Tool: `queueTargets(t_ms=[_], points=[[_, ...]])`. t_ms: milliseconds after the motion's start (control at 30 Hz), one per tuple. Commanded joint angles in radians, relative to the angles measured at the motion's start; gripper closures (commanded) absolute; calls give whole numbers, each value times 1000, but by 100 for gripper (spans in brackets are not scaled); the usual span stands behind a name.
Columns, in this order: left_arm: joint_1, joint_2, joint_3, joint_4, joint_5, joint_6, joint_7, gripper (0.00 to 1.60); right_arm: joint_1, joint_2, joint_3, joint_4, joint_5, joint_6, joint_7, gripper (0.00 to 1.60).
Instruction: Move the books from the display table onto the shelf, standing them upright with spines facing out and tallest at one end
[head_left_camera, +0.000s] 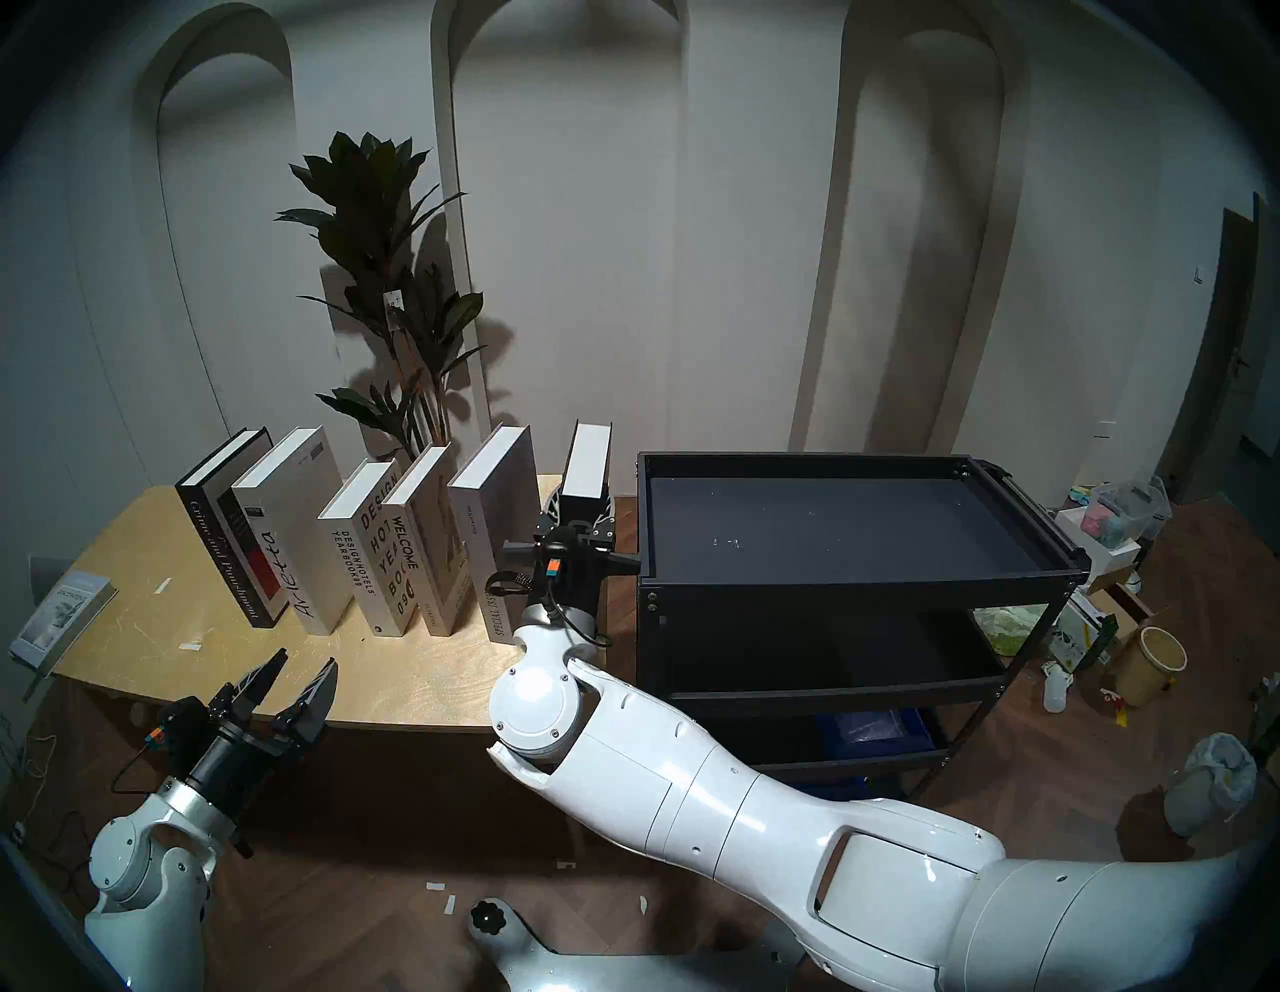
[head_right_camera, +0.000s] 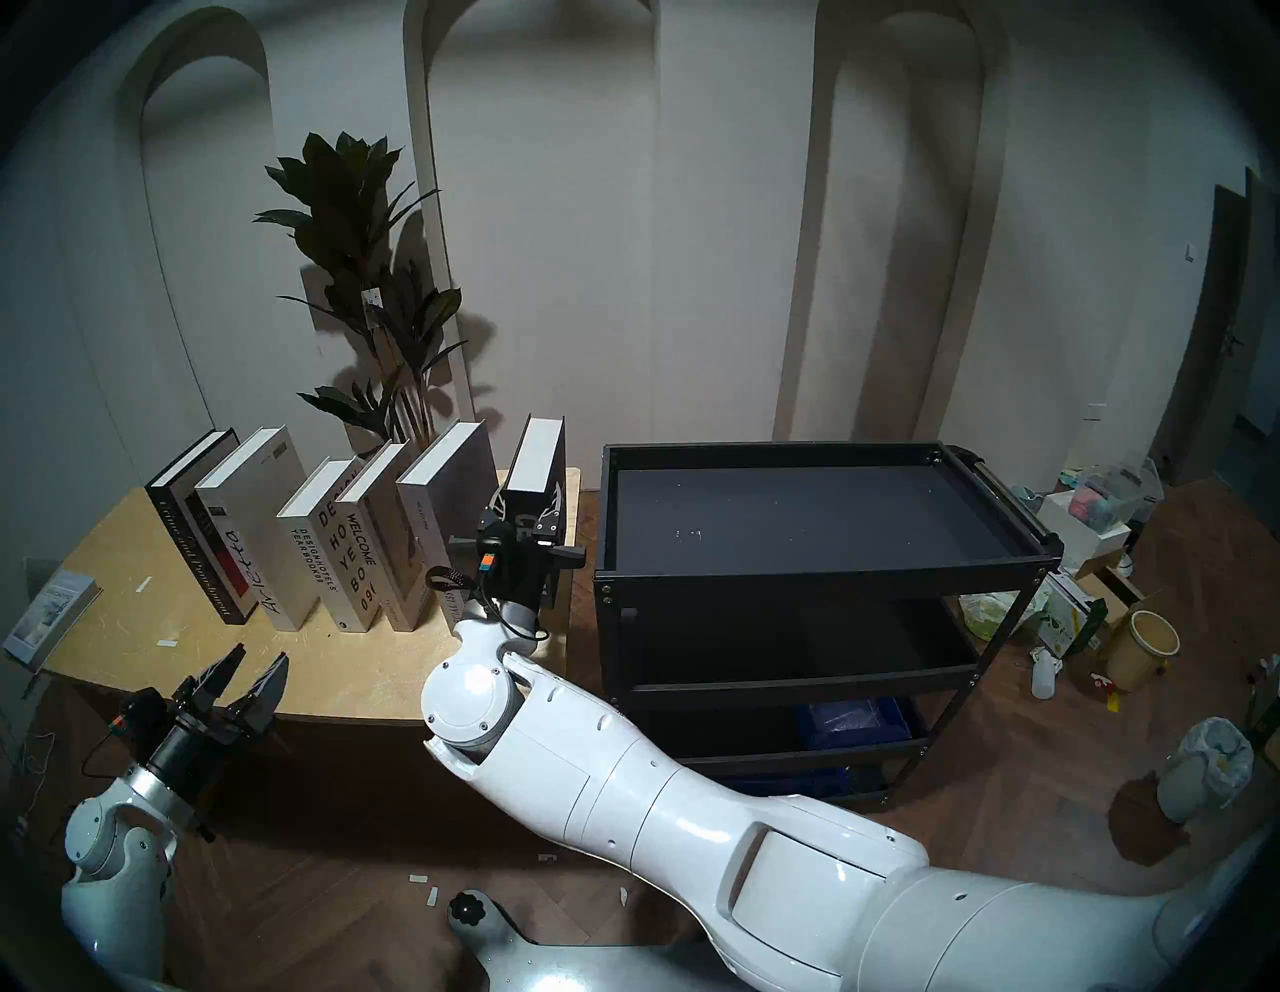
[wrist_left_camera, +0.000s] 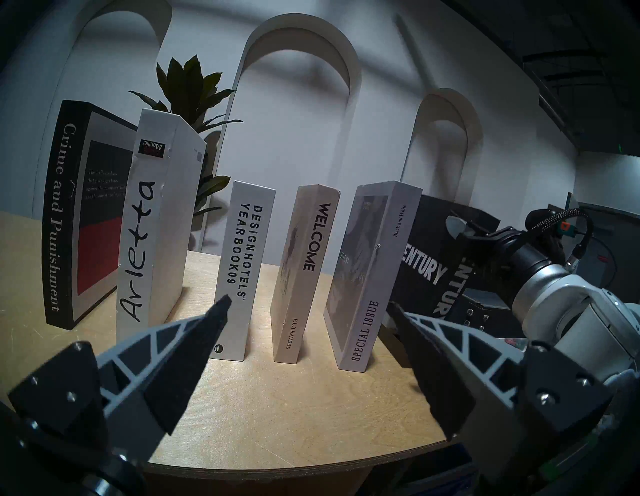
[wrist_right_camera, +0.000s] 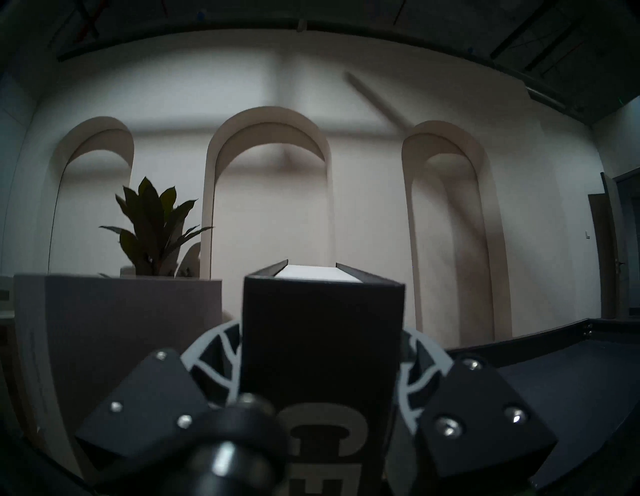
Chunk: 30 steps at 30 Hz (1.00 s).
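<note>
Century (wrist_right_camera: 322, 332), the black hardcover, sat upright between the two curved fingers (wrist_right_camera: 216, 356) of the right gripper (head_left_camera: 580, 521), which pressed against its covers on either side near the spine. Its white page block faced up, and in the head views it stood at the right end of the display table (head_left_camera: 173, 526), just beside the black shelf (head_left_camera: 852, 578); whether its bottom edge touched the tabletop could not be told, because the wrist hid it. The right arm reached in from the lower right, its wrist in front of the Special Issue book (head_left_camera: 495, 512).

Special Issue stood next to the left, then Welcome (head_left_camera: 419, 533), Designhotels Yearbook (head_left_camera: 357, 547), Arietta (head_left_camera: 291, 526) and Crime and Punishment (head_left_camera: 218, 526), all upright with spines toward the robot and small gaps between them. They remained on the table.

The left gripper (head_left_camera: 305, 675) hovered at the table's near edge with its jaws spread wide and nothing between them, pointing toward the row of books. A thin grey book (head_left_camera: 62, 620) lay flat at the table's far left corner. The shelf's rimmed top tray held no books. A potted plant (head_left_camera: 388, 277) stood behind the table against the arched wall.
</note>
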Motion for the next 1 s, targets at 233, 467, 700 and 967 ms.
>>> queueTargets(t_ms=[233,467,700,967], points=[[-3,2,-1,-8,0,-2,-2,0,60,188,65,-192,-98,-15,-56,160],[-4,2,-1,-5,-1,-2,-3,0,43,332,139,-317,-108,-3,-66,160],[-6,2,0,-2,-1,-2,-4,0,39,373,241,-324,-99,8,-66,160],[-7,2,0,4,-1,-2,-5,0,58,470,368,-327,-85,32,-39,160]])
